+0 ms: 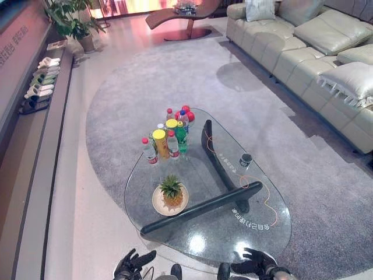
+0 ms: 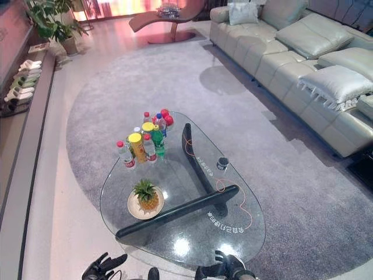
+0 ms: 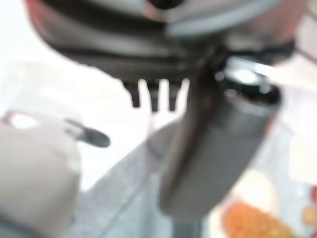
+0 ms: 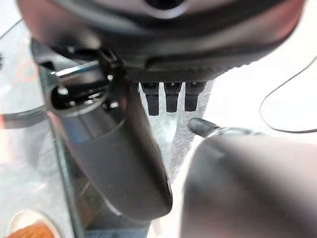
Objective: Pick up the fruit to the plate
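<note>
Spiky-crowned golden pineapple [image 1: 172, 194] on plate [image 1: 158, 203]

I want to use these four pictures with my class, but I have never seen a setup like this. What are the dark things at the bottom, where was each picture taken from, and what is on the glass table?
The two wide pictures come from a pair of cameras on a humanoid robot's head, looking down. The dark shapes at the bottom are its left hand and right hand, both with relaxed fingers and holding nothing.

The two close-up pictures come from cameras on each wrist, looking along the hand, so they mostly show the hand's dark bulk and thumb.

On the glass table a pineapple sits on a plate. Behind it stands a cluster of bottles, and a small dark object lies off to the right. A pale sofa stands beyond on a grey rug.
</note>
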Robot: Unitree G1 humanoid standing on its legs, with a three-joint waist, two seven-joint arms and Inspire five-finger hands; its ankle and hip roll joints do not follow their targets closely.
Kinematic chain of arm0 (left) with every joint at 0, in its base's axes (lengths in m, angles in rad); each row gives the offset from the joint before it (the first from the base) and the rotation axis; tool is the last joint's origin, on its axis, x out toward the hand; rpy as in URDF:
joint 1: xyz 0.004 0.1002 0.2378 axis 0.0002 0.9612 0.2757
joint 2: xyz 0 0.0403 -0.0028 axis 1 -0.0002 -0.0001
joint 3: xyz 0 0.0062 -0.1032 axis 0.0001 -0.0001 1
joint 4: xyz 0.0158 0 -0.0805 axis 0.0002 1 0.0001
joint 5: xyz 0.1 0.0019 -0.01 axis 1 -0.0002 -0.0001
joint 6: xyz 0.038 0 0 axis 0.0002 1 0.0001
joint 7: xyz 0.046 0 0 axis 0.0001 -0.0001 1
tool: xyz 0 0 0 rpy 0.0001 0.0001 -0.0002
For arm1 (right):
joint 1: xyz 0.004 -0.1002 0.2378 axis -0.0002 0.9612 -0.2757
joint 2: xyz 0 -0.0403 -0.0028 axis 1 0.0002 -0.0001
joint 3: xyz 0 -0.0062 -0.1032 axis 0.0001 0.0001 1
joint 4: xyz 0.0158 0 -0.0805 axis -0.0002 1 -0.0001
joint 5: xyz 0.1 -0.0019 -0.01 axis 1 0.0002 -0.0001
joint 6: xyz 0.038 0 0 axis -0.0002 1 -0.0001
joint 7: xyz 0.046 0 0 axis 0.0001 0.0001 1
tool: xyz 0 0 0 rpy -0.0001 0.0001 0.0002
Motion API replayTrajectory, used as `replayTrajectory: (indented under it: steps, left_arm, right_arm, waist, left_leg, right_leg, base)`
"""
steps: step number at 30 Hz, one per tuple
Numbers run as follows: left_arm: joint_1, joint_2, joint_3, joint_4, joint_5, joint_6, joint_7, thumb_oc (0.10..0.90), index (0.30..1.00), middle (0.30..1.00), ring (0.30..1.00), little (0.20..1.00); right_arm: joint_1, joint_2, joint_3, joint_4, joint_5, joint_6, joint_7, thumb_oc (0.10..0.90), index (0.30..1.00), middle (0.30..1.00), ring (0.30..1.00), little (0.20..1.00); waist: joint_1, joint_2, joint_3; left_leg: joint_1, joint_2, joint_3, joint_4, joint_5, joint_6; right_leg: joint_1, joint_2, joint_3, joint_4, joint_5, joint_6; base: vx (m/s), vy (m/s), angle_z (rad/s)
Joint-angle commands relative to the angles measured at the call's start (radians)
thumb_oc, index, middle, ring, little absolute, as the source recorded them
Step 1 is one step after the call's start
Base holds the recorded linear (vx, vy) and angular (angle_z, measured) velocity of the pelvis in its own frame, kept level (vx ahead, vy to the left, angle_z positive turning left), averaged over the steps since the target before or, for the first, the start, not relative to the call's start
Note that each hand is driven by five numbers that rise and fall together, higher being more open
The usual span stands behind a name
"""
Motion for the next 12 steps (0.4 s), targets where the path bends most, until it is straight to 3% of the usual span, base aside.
replayTrajectory:
  steps: [1,12]
  left_arm:
    - [-0.074,-0.001,-0.017,0.059,0.049,-0.008,-0.024,0.800,0.900,0.900,0.900,0.900]
    - [-0.077,0.010,0.041,0.131,0.071,0.030,-0.084,0.800,0.900,0.900,0.900,0.900]
  right_arm:
    - [-0.058,0.016,-0.030,0.058,0.003,-0.047,0.017,0.800,0.900,0.900,0.900,0.900]
    - [-0.057,0.026,-0.071,0.170,-0.020,-0.058,0.045,0.800,0.900,0.900,0.900,0.900]
  waist:
    - [-0.002,-0.035,-0.005]
    - [-0.002,-0.038,-0.041]
  left_leg:
    - [0.036,-0.060,0.065,0.002,-0.078,-0.025]
    - [0.063,-0.055,0.074,0.002,-0.092,-0.023]
  right_leg:
    - [0.049,-0.022,0.005,0.022,-0.010,0.031]
    - [0.069,-0.028,0.015,0.020,-0.012,0.035]
  base:
    - [0.05,0.026,-0.04]
    - [0.04,0.012,-0.06]
